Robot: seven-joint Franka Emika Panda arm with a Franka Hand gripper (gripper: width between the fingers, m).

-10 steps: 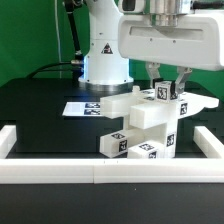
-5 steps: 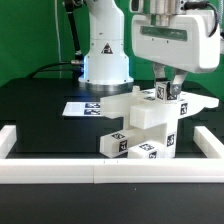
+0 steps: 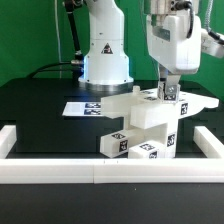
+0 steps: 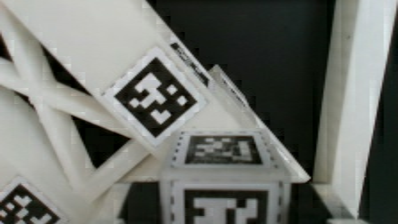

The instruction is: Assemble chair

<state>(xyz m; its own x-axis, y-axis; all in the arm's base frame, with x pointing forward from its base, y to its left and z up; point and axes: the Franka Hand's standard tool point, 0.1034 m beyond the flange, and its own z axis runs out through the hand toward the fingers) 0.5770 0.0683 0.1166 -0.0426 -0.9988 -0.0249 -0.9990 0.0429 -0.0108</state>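
The gripper (image 3: pixel 168 92) hangs over the chair (image 3: pixel 135 128) near the table's (image 3: pixel 40 120) front edge, jaws clamped on the tagged block on top, probably to seat it.

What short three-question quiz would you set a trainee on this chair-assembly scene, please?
1. True or false: the marker board lies on the exterior view's right of the chair.
2. The gripper is shut on: A) a cable; B) the tagged block atop the chair; C) nothing.
3. What colour is the table top?
Key: 1 false, it lies on the left; 2 B; 3 black.
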